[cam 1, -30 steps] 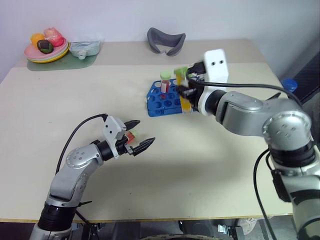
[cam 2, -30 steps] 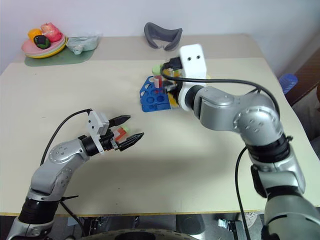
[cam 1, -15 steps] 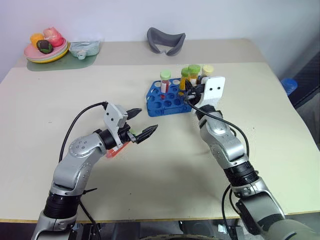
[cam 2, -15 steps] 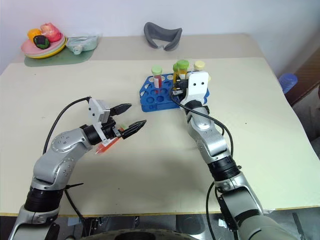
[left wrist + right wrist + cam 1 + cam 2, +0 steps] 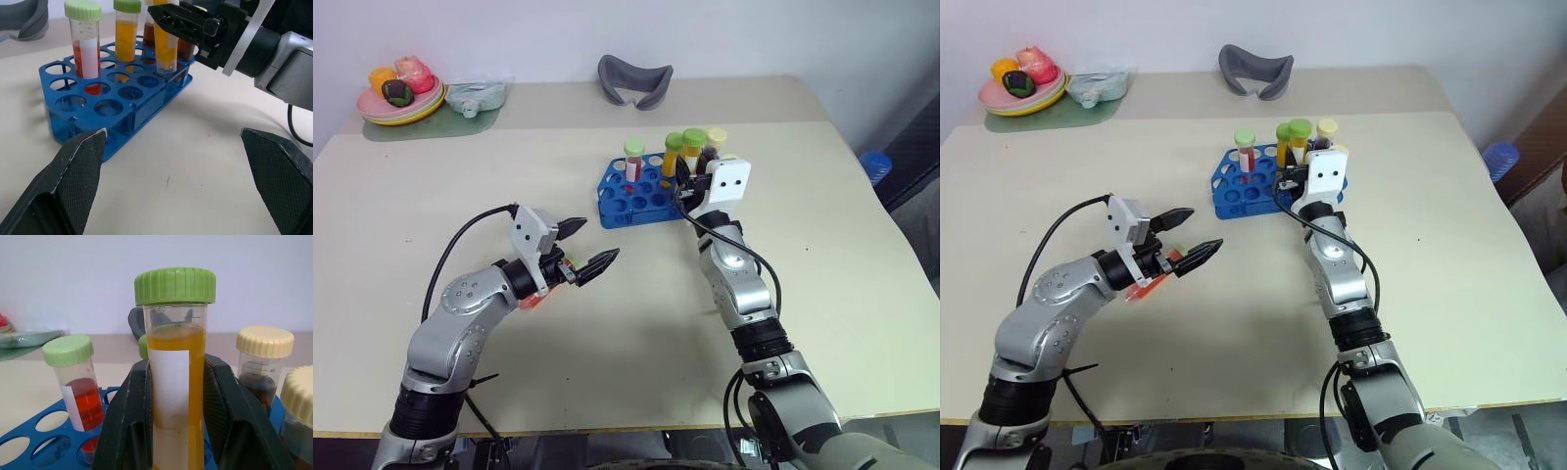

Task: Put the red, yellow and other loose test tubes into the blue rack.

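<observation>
Right wrist view: right tool (image 5: 176, 431) clamps yellow tube (image 5: 174, 382) (green cap); left tool (image 5: 579, 249) gapes.

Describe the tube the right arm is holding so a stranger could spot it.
Find the blue rack mid-table. At its right end, the right gripper has its fingers shut on a yellow-filled tube. Its cap is green; the tubes to its right have cream caps.

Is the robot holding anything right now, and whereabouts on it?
Yes. The right gripper grips a yellow tube by its middle, below the green cap, at the blue rack. The left gripper is open, holding nothing.
</observation>
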{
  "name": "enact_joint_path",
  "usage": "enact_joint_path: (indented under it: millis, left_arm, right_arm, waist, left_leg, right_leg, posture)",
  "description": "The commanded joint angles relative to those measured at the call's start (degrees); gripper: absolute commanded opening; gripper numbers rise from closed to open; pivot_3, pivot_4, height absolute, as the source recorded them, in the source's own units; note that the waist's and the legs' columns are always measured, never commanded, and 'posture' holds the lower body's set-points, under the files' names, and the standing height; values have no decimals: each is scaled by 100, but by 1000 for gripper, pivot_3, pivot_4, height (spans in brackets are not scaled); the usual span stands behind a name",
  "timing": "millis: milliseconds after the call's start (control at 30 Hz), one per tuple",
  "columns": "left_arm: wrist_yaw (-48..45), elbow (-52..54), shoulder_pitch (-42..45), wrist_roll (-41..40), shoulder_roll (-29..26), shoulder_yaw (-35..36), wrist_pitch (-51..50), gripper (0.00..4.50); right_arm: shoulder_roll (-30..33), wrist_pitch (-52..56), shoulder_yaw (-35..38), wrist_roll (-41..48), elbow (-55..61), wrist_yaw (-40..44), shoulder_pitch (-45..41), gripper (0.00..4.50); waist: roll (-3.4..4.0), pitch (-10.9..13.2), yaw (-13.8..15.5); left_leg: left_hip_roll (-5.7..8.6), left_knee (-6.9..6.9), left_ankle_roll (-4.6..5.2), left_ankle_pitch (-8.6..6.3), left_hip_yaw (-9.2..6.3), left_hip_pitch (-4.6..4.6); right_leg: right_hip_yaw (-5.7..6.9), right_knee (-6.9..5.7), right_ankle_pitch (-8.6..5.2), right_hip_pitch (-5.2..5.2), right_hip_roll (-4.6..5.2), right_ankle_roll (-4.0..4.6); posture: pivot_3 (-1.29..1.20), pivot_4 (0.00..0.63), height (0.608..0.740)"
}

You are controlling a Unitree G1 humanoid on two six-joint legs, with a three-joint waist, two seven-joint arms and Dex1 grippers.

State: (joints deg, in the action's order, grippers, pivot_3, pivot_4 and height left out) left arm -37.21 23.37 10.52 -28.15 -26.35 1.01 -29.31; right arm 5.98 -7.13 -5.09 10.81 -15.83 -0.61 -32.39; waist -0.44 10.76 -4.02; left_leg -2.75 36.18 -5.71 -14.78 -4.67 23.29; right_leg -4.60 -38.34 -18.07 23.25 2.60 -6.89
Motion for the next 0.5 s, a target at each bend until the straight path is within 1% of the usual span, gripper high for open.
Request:
enact_joint_path:
  millis: [33,300,500]
  left_arm:
    - [-77,92,-67,-65,-52,137,145,4500]
    - [-186,-36,-184,-8,-62,140,347,4500]
    - [-193,-61,-240,15,-70,133,445,4500]
  right_arm:
    - [-168,-200,113,-107,-120,152,-141,820]
    - [-396,-366,299,-236,-420,326,-233,820]
    - [-439,-352,329,-319,-154,418,-30,820]
  waist:
    - [0,0,-2]
    - [0,0,-2]
    - [0,0,-2]
  left_leg:
    - [0,0,0,0,0,-1]
    - [0,0,-5,3,0,-4]
    - [0,0,-5,3,0,-6]
  right_leg:
    - [0,-1,0,0,0,0]
    - [-1,-4,0,-4,0,0]
    - [-1,-6,0,-4,0,0]
  posture:
    - [0,150,740]
    - [0,150,740]
    - [0,150,740]
